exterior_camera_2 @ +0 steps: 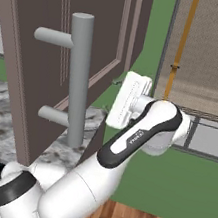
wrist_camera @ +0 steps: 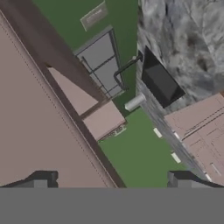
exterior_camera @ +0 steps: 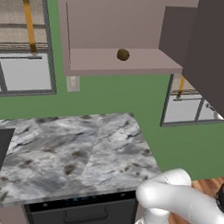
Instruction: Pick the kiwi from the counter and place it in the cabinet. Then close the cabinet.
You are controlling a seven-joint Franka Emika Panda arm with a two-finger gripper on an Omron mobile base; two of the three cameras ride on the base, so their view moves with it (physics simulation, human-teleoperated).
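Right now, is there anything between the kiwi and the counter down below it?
In the left base view, the kiwi sits on the cabinet shelf. Between that shelf and the counter is just green wall with a small pale wall plate.

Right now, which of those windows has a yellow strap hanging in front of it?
Both do: the left window and the right window beside the cabinet each show one.

The worktop (exterior_camera: 75,149) looks like polished marbled stone with dark veins. The cabinet (exterior_camera: 113,26) has a matt, smooth mauve-brown finish; its bar handle (exterior_camera_2: 79,75) is plain matt grey. The kiwi (exterior_camera: 123,55) looks dull and slightly rough.
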